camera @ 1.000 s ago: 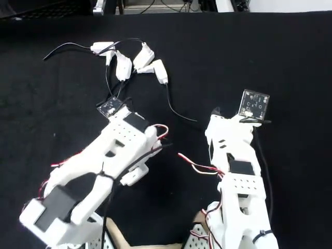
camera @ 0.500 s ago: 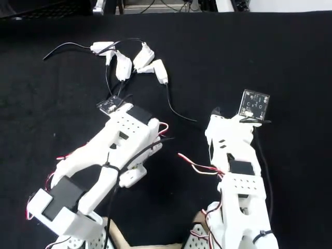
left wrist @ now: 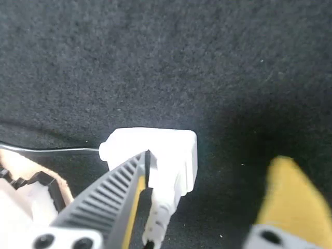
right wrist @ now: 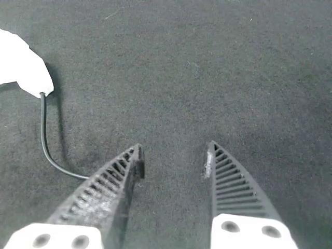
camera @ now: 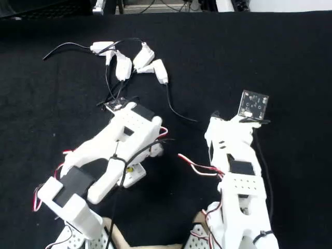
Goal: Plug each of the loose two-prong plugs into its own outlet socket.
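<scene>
Several white plugs and sockets [camera: 129, 62] lie tangled with thin black cords at the far left of the black cloth. My left gripper [camera: 116, 104] sits well short of that cluster. In the left wrist view it [left wrist: 212, 161] is open, and a white plug body [left wrist: 166, 155] with a thin black cord lies against its ribbed finger [left wrist: 114, 197], partly hidden behind it. My right gripper [camera: 236, 115] stands at the right of the table. Its wrist view shows it [right wrist: 174, 158] open over bare cloth, with a white plug [right wrist: 21, 62] and its cord off to one side.
A black cord [camera: 176, 111] runs from the cluster toward the middle of the table. Red and white arm wires [camera: 199, 167] hang between the two arms. The black cloth [camera: 290, 62] covers the whole table.
The left arm has turned a little, its gripper opening in almost the same place. The right arm has stayed in place.
</scene>
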Robot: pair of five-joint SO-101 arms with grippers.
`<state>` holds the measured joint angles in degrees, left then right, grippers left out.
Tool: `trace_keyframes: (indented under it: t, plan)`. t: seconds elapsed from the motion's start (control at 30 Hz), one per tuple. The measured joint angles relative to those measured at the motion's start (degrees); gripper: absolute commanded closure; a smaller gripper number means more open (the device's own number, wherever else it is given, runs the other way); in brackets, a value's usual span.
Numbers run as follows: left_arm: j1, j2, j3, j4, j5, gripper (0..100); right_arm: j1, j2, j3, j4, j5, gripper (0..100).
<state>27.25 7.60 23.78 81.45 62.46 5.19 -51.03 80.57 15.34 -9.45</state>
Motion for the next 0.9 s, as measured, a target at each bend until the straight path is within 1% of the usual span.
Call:
trace_keyframes:
  t: [0.13,0.3,0.37,0.47,0.57,0.67,0.8,0.9]
  plan:
    - [-0.53,0.7,-2.37,5.89,0.0,40,0.09,0.0,0.0,0.0,0.0,79.8]
    - [-5.1,0.7,-6.07,10.37,-0.18,40,0.0,0.0,0.0,0.0,0.0,79.8]
    - [-7.21,0.7,-8.09,12.4,-1.14,40,0.09,0.0,0.0,0.0,0.0,79.9]
    - [-11.16,0.7,-11.34,15.56,-5.8,40,0.09,0.0,0.0,0.0,0.0,79.9]
    - [-17.14,0.7,-13.19,16.7,-11.78,40,0.09,0.0,0.0,0.0,0.0,79.9]
    - [-24.88,0.7,-14.95,16.7,-16.53,40,0.09,0.0,0.0,0.0,0.0,79.8]
    - [-36.22,1.05,-19.6,16.7,-18.37,40,-1.05,0.0,0.0,0.18,0.53,79.7]
    - [-45.1,1.05,-21.36,16.7,-18.46,40,-5.54,0.0,-0.09,2.73,5.19,79.6]
